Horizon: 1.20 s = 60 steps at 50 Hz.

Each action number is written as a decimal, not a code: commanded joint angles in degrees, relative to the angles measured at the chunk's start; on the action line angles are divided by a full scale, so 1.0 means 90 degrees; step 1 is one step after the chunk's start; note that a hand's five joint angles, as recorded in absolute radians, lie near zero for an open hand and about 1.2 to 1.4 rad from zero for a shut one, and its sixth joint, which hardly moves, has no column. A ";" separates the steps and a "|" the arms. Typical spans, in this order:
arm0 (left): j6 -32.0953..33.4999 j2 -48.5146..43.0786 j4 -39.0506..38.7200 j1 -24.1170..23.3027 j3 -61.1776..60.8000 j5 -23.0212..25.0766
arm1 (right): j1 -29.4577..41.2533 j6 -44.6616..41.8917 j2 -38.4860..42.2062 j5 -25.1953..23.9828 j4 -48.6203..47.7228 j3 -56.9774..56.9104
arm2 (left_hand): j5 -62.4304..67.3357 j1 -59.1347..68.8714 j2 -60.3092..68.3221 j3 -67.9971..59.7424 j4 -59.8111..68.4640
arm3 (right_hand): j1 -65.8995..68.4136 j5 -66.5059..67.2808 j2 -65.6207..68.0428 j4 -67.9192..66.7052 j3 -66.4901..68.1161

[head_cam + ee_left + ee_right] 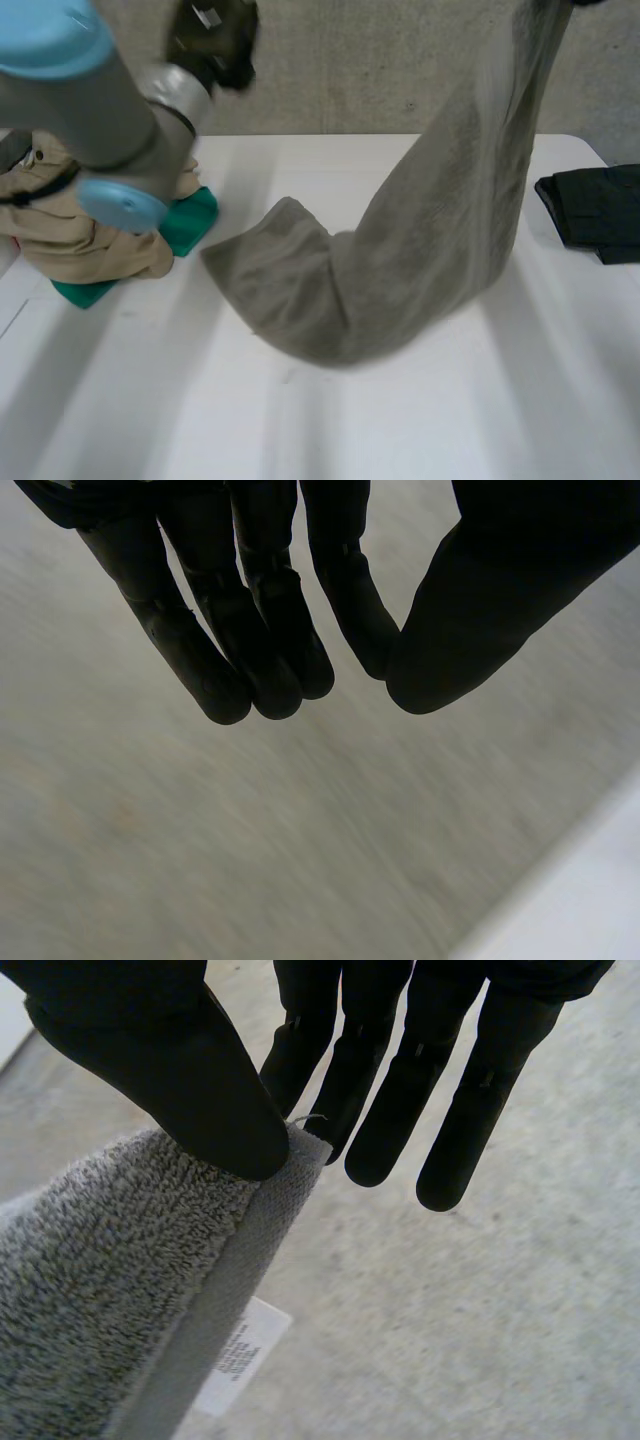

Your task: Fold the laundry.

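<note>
Table [150, 400], white and broad, carries the laundry. The grey towel [430, 240] is the biggest thing on it: its upper end hangs high above the far right corner, and from there it drapes down steeply, so that its lower end lies bunched on the middle of the table, spreading toward the left edge. The left arm [90, 110] crosses above the far left corner. Beneath it, at the left edge, a beige garment [80, 235] sits crumpled on a green cloth [190, 222]. A black cloth [600, 210] lies folded at the right edge, apart from the towel.

The right hand [170, 1050] has the towel [100, 1290] by one corner, the thumb pressing its hemmed edge against a finger (the other fingers hang straight and touch nothing). The left hand [250, 610] is raised over the far edge, fingers straight and close together, the thumb tip near one fingertip, holding nothing. A small white label [240, 1355] is sewn to the towel's hem, below the pinched corner.
</note>
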<state>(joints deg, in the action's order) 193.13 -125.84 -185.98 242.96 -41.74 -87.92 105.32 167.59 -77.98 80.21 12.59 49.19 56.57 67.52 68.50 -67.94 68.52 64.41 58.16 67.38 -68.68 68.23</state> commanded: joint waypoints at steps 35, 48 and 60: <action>-0.0453 -0.1359 0.1105 -0.1038 -0.1955 0.1821 | 0.1072 0.0519 -0.1356 -0.1217 -0.0091 0.0628 | -0.2608 -0.2714 -0.2823 0.2761 -0.2826 | 0.1732 0.1315 0.1402 -0.1258 0.1308; -0.0620 0.0123 0.0402 -0.0287 -0.1358 -0.0192 | 0.0427 0.0412 -0.0214 -0.0710 -0.0023 0.0287 | 0.1492 0.1387 0.1278 -0.1340 0.1275 | 0.1732 0.1315 0.1402 -0.1258 0.1308; -0.0522 0.1951 -0.0702 -0.0442 -0.4100 0.0149 | 0.0475 -0.0447 0.0724 -0.0523 0.1237 0.0705 | 0.1492 0.1387 0.1278 -0.1340 0.1275 | 0.1732 0.1315 0.1402 -0.1258 0.1308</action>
<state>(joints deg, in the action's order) 187.81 -112.24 -190.14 240.95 -65.54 -88.65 108.24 167.60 -74.23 75.19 17.99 51.09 54.11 65.19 67.90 -67.86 68.35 65.28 58.30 67.38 -68.69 68.24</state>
